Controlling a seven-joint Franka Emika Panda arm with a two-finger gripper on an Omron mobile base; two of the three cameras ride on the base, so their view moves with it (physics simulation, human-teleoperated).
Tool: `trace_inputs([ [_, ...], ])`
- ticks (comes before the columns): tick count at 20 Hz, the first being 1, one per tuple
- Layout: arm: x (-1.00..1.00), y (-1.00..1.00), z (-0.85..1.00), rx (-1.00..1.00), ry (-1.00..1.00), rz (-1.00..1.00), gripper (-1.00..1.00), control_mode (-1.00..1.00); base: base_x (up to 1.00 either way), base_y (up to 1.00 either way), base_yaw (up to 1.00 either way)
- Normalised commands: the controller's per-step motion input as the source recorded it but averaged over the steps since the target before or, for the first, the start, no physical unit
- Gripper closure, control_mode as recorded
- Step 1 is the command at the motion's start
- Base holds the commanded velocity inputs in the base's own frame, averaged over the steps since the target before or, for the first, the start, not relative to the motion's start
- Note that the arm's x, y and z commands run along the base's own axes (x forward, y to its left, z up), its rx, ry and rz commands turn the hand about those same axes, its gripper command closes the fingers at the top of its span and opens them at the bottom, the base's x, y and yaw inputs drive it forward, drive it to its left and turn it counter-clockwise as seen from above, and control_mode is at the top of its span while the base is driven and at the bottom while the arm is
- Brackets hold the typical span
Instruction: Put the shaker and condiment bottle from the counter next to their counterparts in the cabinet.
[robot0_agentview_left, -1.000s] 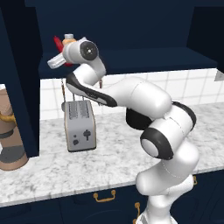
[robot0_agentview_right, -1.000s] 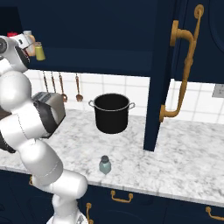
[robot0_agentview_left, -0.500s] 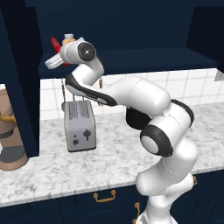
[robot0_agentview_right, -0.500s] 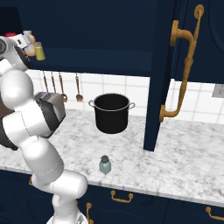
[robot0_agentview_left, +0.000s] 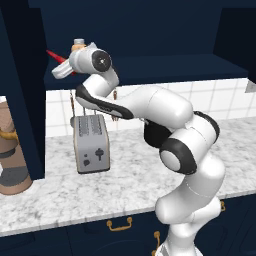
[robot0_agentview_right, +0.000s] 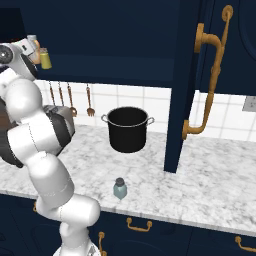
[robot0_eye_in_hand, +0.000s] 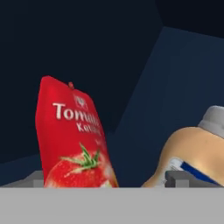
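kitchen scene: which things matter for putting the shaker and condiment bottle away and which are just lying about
Part of the job:
- condiment bottle, in the cabinet, between the open gripper fingers
- orange bottle beside it
- yellow-green shaker on the shelf
- shaker on the counter

Just lying about:
- toaster
- black pot
- hanging utensils

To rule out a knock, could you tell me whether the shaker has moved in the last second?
No. The shaker stands where it did, in front of the pot on the counter.
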Motion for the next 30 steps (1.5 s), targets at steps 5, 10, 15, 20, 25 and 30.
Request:
trace_inputs([
  [5, -0.27, 0.0, 0.05, 0.0, -0.05, 0.02, -1.0, -1.0, 0.0, 0.0, 0.0],
  [10, -0.46, 0.0, 0.23, 0.0, -0.05, 0.0, -1.0, -1.0, 0.0, 0.0, 0.0],
  [15, -0.43, -0.23, 0.14, 0.03, -0.01, -0.08, -1.0, -1.0, 0.0, 0.0, 0.0],
  [20, -0.59, -0.53, 0.01, 0.07, 0.01, -0.21, -1.0, -1.0, 0.0, 0.0, 0.0],
  [25, -0.82, -0.52, 0.09, 0.15, 0.0, -0.17, -1.0, -1.0, 0.0, 0.0, 0.0],
  [30, -0.58, -0.55, 0.26, 0.21, 0.07, -0.11, -1.0, -1.0, 0.0, 0.0, 0.0],
])
